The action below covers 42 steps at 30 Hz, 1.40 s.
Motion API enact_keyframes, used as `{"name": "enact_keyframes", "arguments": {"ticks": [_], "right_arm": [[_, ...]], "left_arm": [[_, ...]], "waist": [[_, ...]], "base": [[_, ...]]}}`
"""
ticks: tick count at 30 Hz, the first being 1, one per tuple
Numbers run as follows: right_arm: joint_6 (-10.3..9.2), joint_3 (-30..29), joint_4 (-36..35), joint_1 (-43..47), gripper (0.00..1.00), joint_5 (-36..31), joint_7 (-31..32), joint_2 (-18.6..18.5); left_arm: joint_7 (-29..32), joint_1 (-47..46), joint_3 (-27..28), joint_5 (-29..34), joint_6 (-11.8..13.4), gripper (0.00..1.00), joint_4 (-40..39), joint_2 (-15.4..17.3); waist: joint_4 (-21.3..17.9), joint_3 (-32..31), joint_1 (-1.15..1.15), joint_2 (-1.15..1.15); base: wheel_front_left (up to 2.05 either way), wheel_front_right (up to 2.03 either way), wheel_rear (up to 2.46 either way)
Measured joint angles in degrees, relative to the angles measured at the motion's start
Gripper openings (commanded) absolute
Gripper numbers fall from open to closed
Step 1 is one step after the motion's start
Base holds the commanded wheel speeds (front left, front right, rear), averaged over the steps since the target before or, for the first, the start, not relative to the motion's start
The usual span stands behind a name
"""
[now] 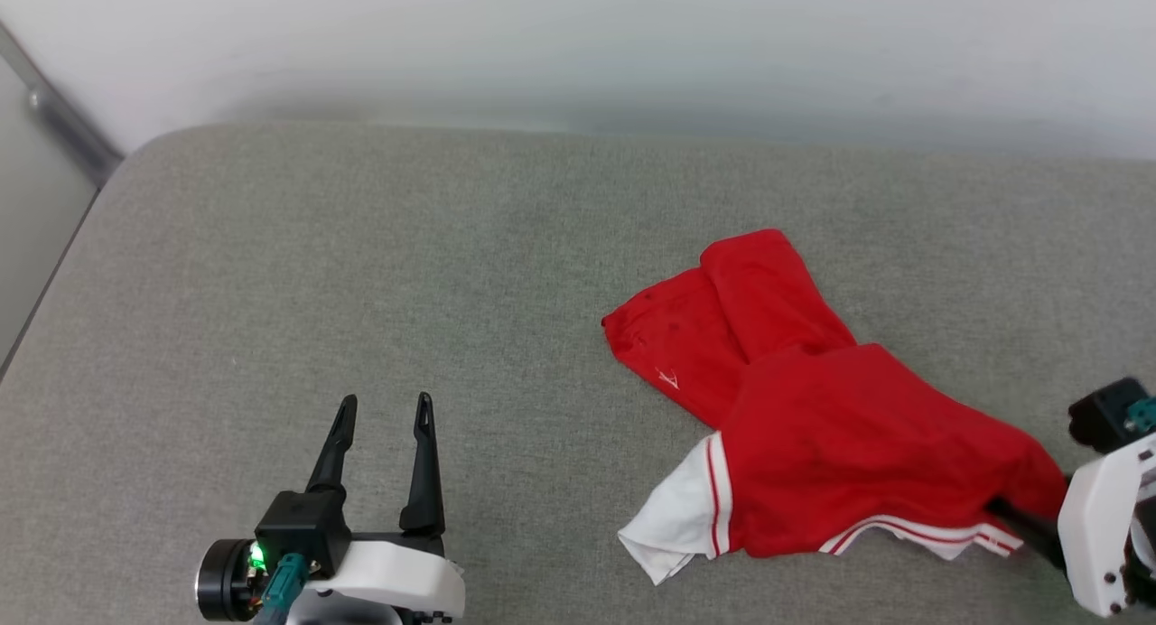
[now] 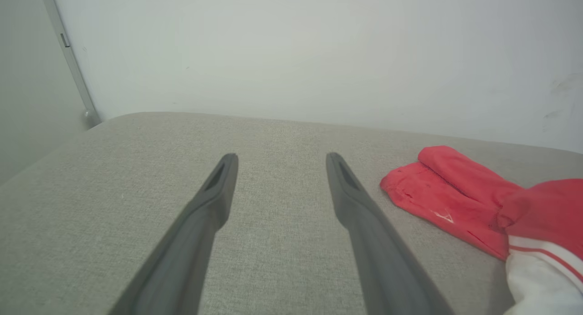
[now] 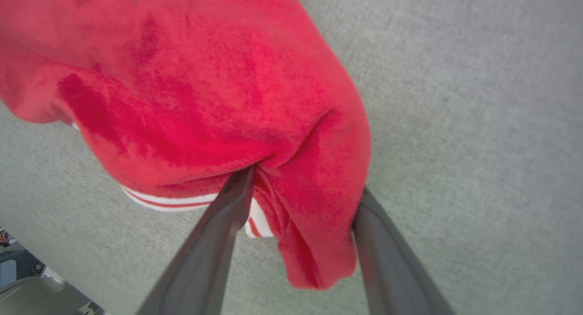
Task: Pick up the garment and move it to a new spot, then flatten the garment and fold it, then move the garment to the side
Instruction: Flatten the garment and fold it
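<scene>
The garment is a red jersey with a white sleeve and striped trim, lying crumpled on the right half of a grey cushion. It also shows at the right of the left wrist view. My right gripper reaches into the garment's lower right corner. In the right wrist view its fingers stand spread, with a fold of the garment draped between them and over the tips of the right gripper. My left gripper stands open and empty over bare cushion, left of the garment, as the left wrist view also shows.
A pale wall runs behind the cushion. A metal rail slants at the upper left, beside the cushion's left edge. Bare cushion stretches across the left and middle.
</scene>
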Motion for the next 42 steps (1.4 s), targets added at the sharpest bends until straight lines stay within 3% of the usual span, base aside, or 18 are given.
{"name": "enact_keyframes", "arguments": {"ticks": [5, 10, 14, 19, 25, 29, 36, 42], "right_arm": [[-0.01, -5.6, -3.8, 0.1, 1.0, -4.2, -8.5, -0.1], [-0.01, -15.5, -7.2, 2.6, 1.0, -9.9, -17.6, 2.1], [-0.01, -26.0, -8.7, 6.6, 1.0, -17.5, -23.9, 8.0], [-0.01, -38.9, -11.7, 14.4, 1.0, -29.1, -28.2, 19.8], [0.0, -48.2, -19.3, 21.9, 1.0, -40.1, -30.6, 31.5], [-0.01, -51.3, -21.8, 25.3, 1.0, -43.4, -31.1, 36.2], [-0.01, -52.3, -24.3, 26.6, 1.0, -46.6, -31.7, 38.8], [-0.01, -51.9, -25.1, 25.7, 1.0, -48.3, -31.8, 39.2]], "left_arm": [[0.0, -0.2, 1.8, 2.3, -1.8, 1.0, -0.3, 0.0], [0.0, -2.8, 3.2, 4.2, -4.5, 1.0, -0.2, 1.5], [0.0, -6.4, 3.3, 4.7, -7.3, 1.0, 0.1, 3.5], [1.0, -12.4, 1.0, 3.8, -10.9, 1.0, 2.4, 6.5], [11.0, -21.2, -5.7, 0.4, -12.2, 1.0, 1.9, 10.6], [22.1, -25.5, -13.0, -5.9, -12.4, 1.0, 1.5, 14.1], [41.1, -34.4, -27.0, -21.1, -12.4, 1.0, -0.8, 21.6], [54.6, -42.0, -38.9, -32.0, -12.4, 1.0, -3.1, 25.5]], "waist": [[-0.5, -2.2, 0.0, 0.0], [-1.5, -3.8, 0.0, 0.0], [-2.4, -4.3, 0.0, 0.0], [-2.9, -4.0, 0.0, 0.0], [-3.3, -2.9, 0.0, 0.0], [-3.8, -2.1, 0.0, 0.0], [-5.1, -0.4, 0.0, 0.0], [-6.3, 1.3, 0.0, 0.0]], "base": [[0.0, 0.0, 0.0], [0.0, 0.0, 0.0], [0.0, 0.0, 0.0], [0.0, 0.0, 0.0], [0.0, 0.0, 0.0], [0.0, 0.0, 0.0], [0.0, 0.0, 0.0], [0.0, 0.0, 0.0]]}}
